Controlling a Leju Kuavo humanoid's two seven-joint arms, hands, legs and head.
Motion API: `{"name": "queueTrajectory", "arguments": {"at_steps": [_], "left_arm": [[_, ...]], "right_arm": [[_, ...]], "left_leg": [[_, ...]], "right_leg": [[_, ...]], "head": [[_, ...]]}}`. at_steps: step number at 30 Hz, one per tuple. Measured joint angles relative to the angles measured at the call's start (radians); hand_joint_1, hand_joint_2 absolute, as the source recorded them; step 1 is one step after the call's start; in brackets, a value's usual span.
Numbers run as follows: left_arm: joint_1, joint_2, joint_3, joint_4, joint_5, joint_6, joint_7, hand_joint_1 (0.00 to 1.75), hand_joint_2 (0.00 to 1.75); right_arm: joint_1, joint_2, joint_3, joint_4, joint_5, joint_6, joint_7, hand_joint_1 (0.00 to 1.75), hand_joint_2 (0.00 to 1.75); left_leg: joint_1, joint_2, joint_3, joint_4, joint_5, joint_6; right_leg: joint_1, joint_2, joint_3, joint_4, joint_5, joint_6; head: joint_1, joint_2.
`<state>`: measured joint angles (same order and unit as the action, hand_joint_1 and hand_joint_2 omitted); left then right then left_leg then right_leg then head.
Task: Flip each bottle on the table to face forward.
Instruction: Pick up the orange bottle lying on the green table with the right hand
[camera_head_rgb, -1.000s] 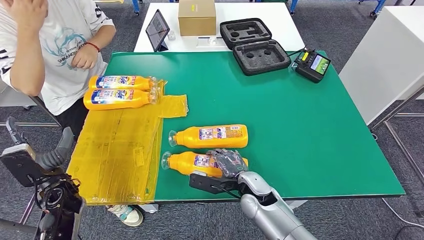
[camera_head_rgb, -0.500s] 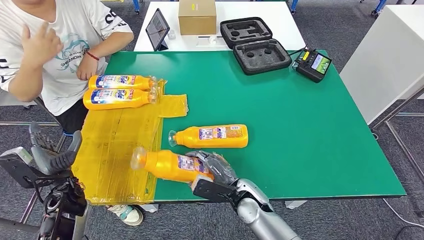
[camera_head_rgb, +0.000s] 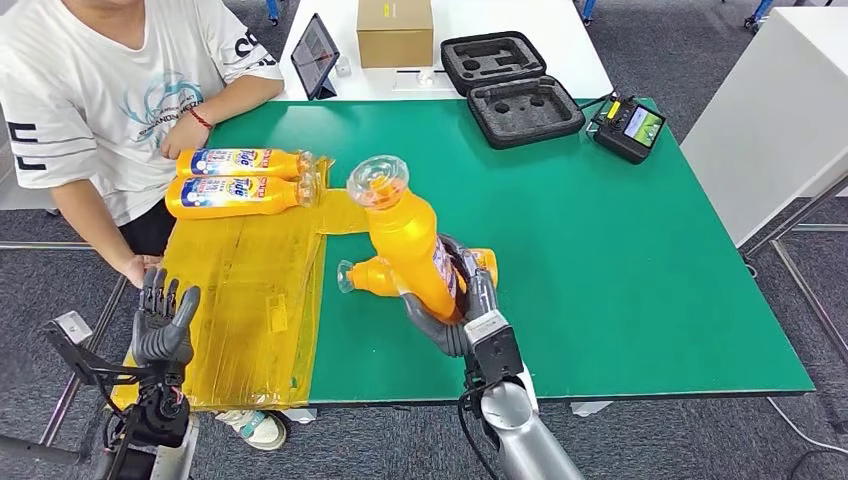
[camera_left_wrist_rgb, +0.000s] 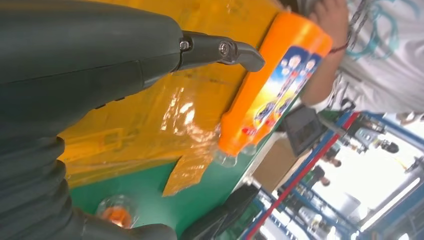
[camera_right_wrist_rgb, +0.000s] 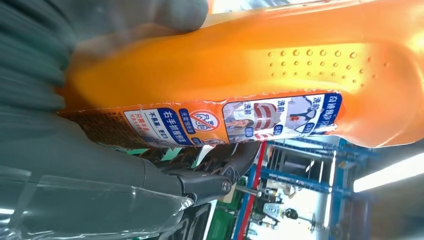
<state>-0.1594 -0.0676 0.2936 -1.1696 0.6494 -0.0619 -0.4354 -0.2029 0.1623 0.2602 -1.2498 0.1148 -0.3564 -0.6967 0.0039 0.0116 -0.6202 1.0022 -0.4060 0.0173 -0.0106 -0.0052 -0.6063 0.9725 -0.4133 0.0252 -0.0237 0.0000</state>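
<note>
The green worktop (camera_head_rgb: 620, 260) fills the middle of the head view, with a yellow taped sheet (camera_head_rgb: 240, 290) covering its 9 o'clock side. A person in a white shirt (camera_head_rgb: 90, 90) sits at 10 o'clock, one hand by the two bottles lying label-up (camera_head_rgb: 238, 180) side by side on the sheet's far end. At 12 o'clock lie an open black foam case (camera_head_rgb: 510, 88), a cardboard box (camera_head_rgb: 394, 32) and a tablet (camera_head_rgb: 314, 58). The right hand (camera_head_rgb: 462, 300) grips the raised orange bottle (camera_head_rgb: 412, 240) around its lower body, fingers wrapped about it, clear cap tilted up toward 11 o'clock above the worktop's centre. Behind it another bottle (camera_head_rgb: 372, 274) lies on the worktop, cap toward 9 o'clock. The left hand (camera_head_rgb: 162, 318) hangs at 8 o'clock off the worktop's edge, fingers spread, holding nothing.
</note>
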Motion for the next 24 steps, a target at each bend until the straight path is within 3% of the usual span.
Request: {"name": "queueTrajectory", "arguments": {"at_steps": [8,13,24], "left_arm": [[0.035,-0.005,-0.082,-0.068,-0.111,-0.139,0.009,0.00,1.75],[0.071,-0.007,-0.222,-0.193,-0.333,-0.097,-0.042,0.00,1.75],[0.084,-0.004,-0.384,-0.294,-0.477,-0.089,-0.045,0.00,1.75]], "right_arm": [[-0.019,0.006,-0.031,0.071,-0.073,0.049,0.002,1.75,1.75],[-0.059,0.022,-0.047,0.235,-0.079,0.093,0.005,1.75,1.75],[-0.115,0.069,-0.025,0.399,-0.014,0.110,0.024,1.75,1.75]], "left_leg": [[0.000,0.000,-0.001,0.000,0.000,0.000],[0.000,-0.003,-0.002,0.000,0.000,0.000],[0.001,-0.003,-0.002,0.000,0.000,0.000]], "right_leg": [[0.000,0.000,0.000,0.000,0.000,0.000],[0.000,-0.001,0.000,0.000,0.000,0.000],[0.000,-0.001,-0.002,0.000,0.000,0.000]], "head": [[0.000,0.000],[0.000,0.000],[0.000,0.000]]}}
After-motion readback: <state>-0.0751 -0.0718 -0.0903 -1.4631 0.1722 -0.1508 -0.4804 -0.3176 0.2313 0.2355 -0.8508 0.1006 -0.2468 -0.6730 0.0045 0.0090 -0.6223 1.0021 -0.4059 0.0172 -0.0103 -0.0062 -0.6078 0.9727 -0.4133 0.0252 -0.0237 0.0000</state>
